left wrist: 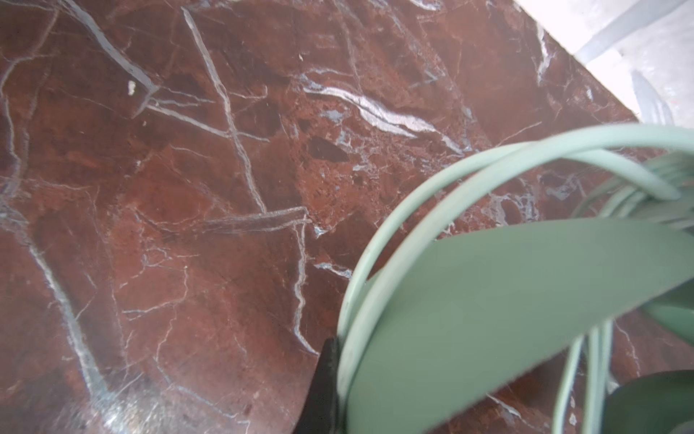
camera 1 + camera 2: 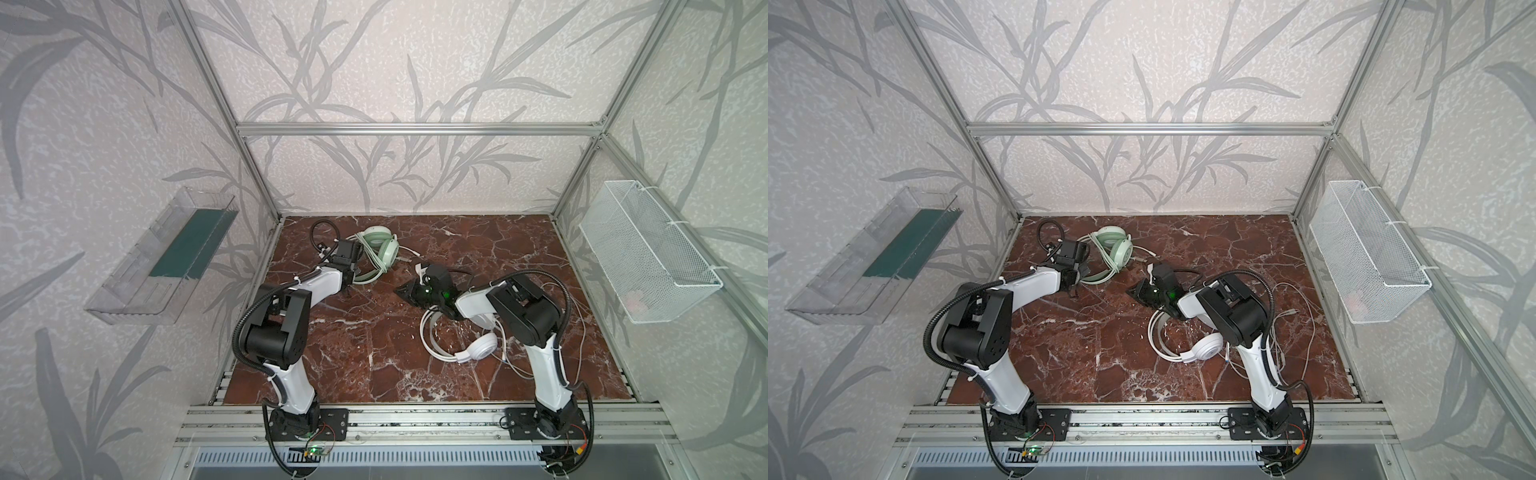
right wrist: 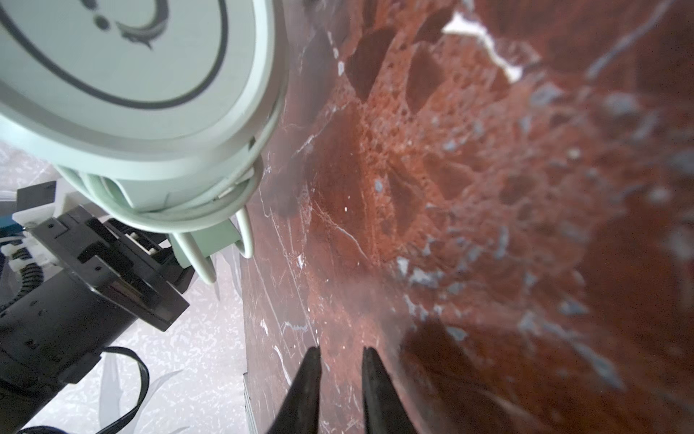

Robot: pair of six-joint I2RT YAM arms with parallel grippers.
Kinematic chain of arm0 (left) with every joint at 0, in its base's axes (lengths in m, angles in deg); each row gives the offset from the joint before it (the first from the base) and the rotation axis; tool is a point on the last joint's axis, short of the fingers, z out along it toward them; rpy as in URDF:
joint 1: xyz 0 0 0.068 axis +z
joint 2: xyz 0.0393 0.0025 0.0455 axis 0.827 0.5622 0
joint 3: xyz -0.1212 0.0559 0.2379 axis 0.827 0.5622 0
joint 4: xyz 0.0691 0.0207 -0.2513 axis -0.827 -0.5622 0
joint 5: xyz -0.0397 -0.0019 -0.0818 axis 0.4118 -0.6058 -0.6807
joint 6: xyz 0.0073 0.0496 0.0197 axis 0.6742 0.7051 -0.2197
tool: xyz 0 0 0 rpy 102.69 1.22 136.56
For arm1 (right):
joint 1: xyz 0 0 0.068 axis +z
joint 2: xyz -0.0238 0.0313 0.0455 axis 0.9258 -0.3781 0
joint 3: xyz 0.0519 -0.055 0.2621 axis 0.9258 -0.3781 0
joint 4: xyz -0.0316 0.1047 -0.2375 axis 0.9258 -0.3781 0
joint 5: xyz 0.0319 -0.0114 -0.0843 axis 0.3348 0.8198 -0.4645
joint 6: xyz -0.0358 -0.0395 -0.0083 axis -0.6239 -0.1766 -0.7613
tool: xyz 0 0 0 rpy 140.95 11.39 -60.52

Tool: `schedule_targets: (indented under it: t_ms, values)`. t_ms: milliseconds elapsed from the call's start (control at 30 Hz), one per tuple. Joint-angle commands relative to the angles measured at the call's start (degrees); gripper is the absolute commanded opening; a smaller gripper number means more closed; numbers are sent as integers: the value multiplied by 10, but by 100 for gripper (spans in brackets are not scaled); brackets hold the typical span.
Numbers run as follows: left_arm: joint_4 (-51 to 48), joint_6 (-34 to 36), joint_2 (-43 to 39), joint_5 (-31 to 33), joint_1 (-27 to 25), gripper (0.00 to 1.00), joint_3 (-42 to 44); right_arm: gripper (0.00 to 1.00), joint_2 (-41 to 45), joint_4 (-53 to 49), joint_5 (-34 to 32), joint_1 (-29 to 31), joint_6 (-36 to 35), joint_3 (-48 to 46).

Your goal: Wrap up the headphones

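Headset in mint green sits back left on the worktop, band clamped in the left pincer — the white headset lies front right, right pincer between them, tips slightly apart.

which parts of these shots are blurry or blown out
Left wrist view: table veins sharp, mint-green headset band soft up close, wall blown out white. Right wrist view: its ear cup crisp, much of the table blurred, right end effector a dark silhouette. Both top views: evenly lit, sharp throughout.
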Motion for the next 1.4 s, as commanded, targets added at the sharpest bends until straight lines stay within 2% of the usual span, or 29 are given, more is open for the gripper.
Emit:
schedule_targets:
  t_ms: [0, 133, 433, 700, 933, 1100, 1367]
  values:
    - [41, -25, -2, 13, -5, 0, -24, 29, 32, -20, -9, 0, -22, -15]
    - [22, -16, 14, 11, -5, 0, -42, 33, 66, -50, -15, 1, -44, -29]
    - [-3, -18, 59, -34, 9, 0, -98, 46, 159, -47, -43, 2, -85, -99]
    - [-29, -40, 95, -84, 24, 0, -150, 54, 233, -84, -56, 5, -180, -105]
    - [-34, -45, 122, -109, 31, 7, -172, 58, 303, -139, -68, 12, -272, -94]
    - [-42, -50, 141, -134, 36, 8, -190, 58, 359, -211, -111, 38, -359, -89]
    - [-56, -41, 152, -154, 36, 16, -210, 60, 433, -256, -159, 71, -408, -128]
